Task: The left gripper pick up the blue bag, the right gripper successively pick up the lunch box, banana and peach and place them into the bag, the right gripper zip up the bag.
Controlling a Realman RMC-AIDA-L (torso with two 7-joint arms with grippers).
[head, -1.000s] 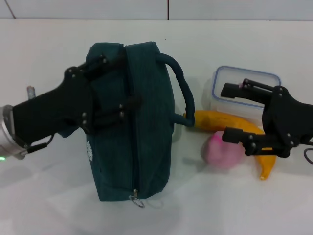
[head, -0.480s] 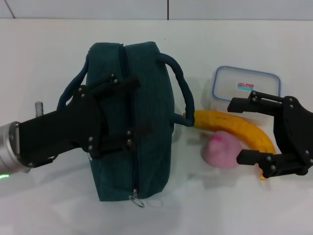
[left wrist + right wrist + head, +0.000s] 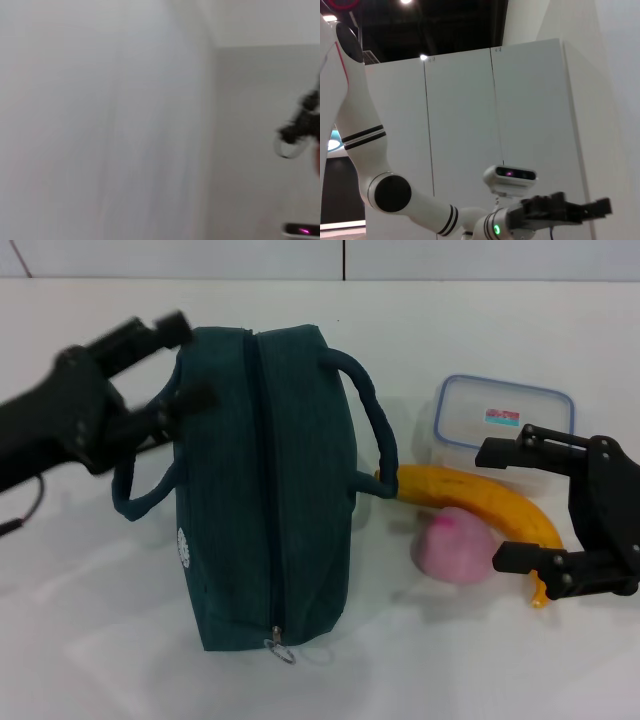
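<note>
The blue bag (image 3: pixel 270 490) lies on its side on the white table, its zipper shut and the ring pull (image 3: pixel 279 646) at the near end. My left gripper (image 3: pixel 187 360) hovers at the bag's far left corner, blurred by motion. It is open with nothing in it, just above the left handle (image 3: pixel 140 495). To the right of the bag, the lunch box (image 3: pixel 505 422) sits behind the banana (image 3: pixel 480 500) and the peach (image 3: pixel 455 548). My right gripper (image 3: pixel 493 506) is open at the table's right edge, its fingers spread above the banana's right half and empty.
The bag's right handle (image 3: pixel 370 420) arches toward the banana's tip. White wall panels (image 3: pixel 460 125) fill the right wrist view, with the left arm (image 3: pixel 420 200) low in it. The left wrist view is a blurred pale wall (image 3: pixel 100 120).
My left gripper has swung off the top of the bag toward its far left corner. My right gripper drew back to the right and nearer, uncovering the lunch box and peach.
</note>
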